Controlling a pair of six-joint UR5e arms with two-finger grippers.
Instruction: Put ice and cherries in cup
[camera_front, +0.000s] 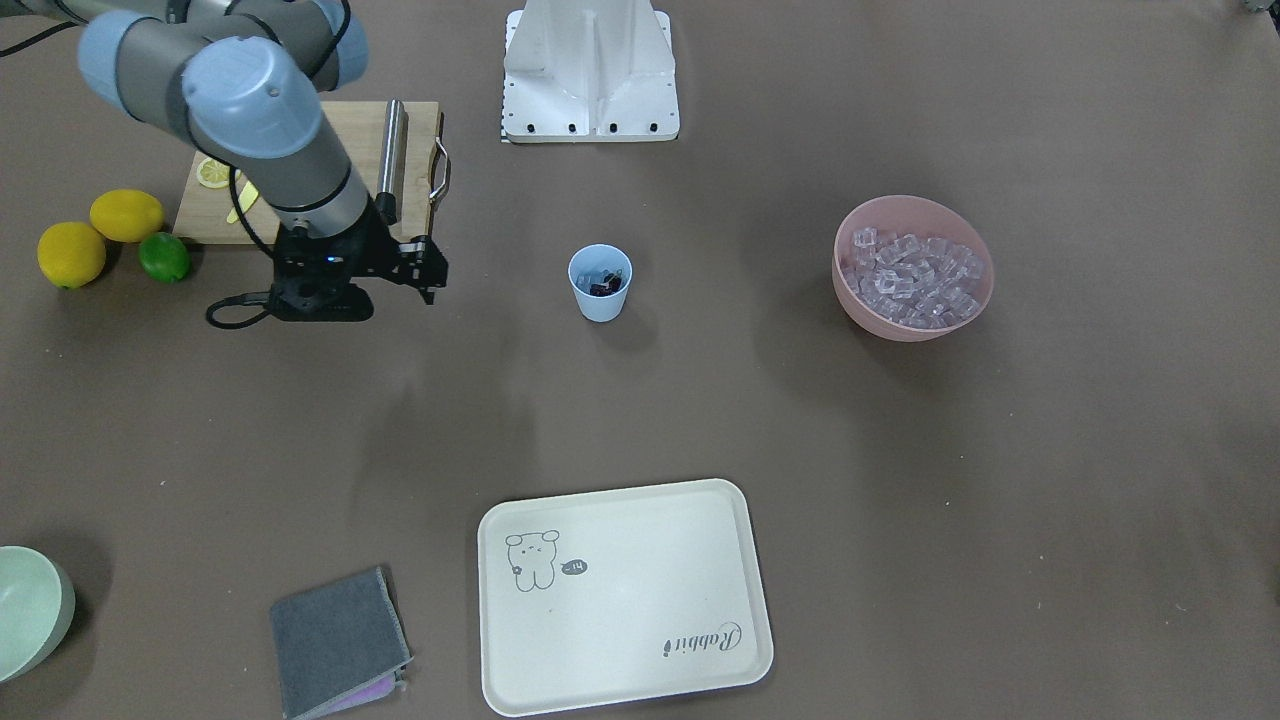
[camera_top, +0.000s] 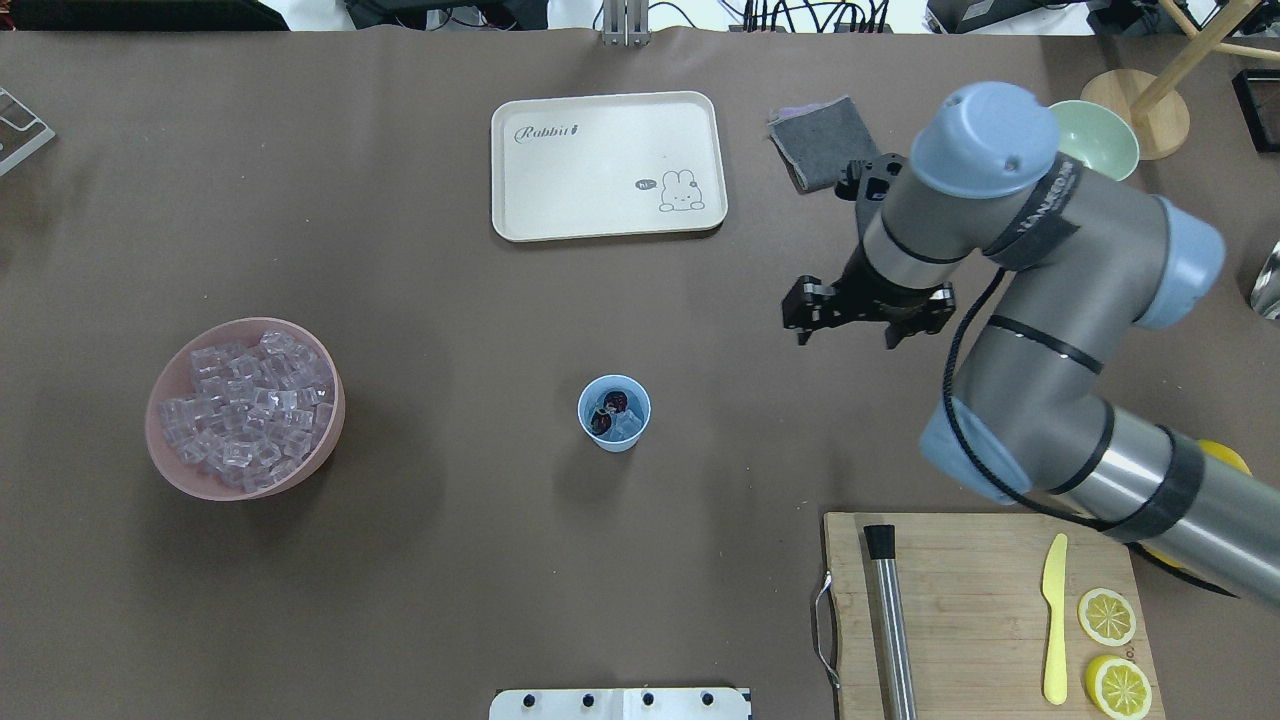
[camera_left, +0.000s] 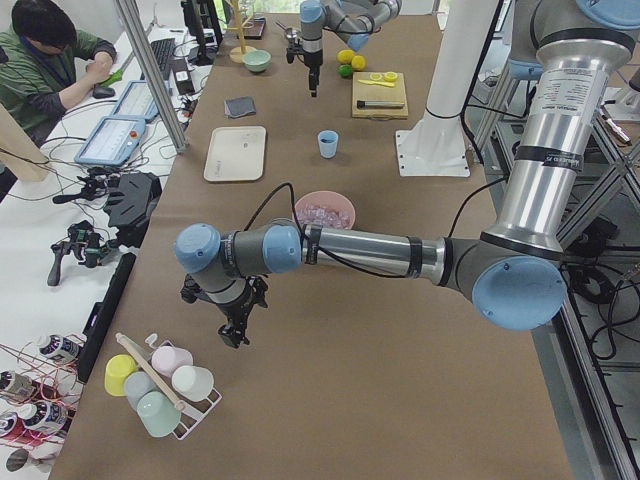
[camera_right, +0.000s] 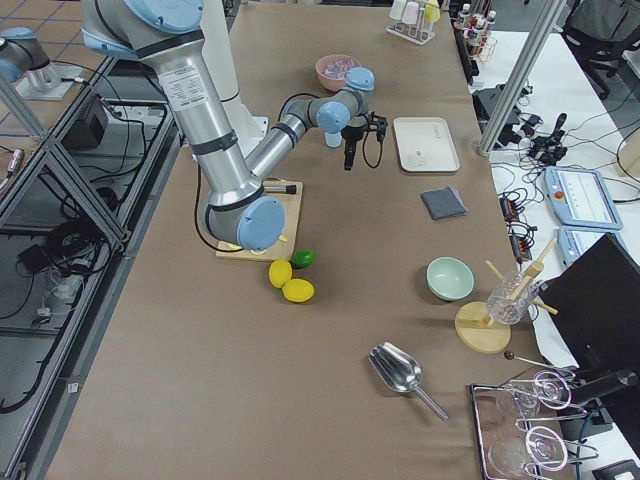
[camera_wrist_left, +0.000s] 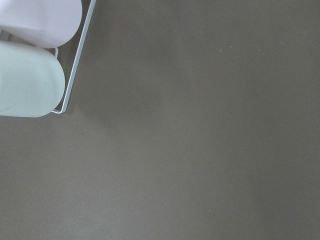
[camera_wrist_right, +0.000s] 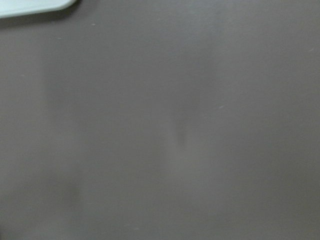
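Observation:
The light blue cup (camera_top: 613, 412) (camera_front: 600, 283) stands upright at the table's middle. Dark cherries (camera_top: 609, 406) and a clear ice cube (camera_top: 627, 426) lie inside it. More ice (camera_top: 245, 408) fills the pink bowl (camera_front: 975, 295) far to the cup's side. My right gripper (camera_top: 846, 338) (camera_front: 390, 285) hangs over bare table between the cup and the cutting board, well apart from the cup, open with nothing in it. My left gripper (camera_left: 235, 330) shows only in the exterior left view, low at the table's near end, and it is open.
A cream tray (camera_top: 600, 165) and a grey cloth (camera_top: 820, 140) lie across the table. The cutting board (camera_top: 960, 600) holds a steel rod (camera_top: 890, 620), a yellow knife and lemon slices. Lemons and a lime (camera_front: 164, 257) sit beside it. A cup rack (camera_left: 160, 385) is near my left gripper.

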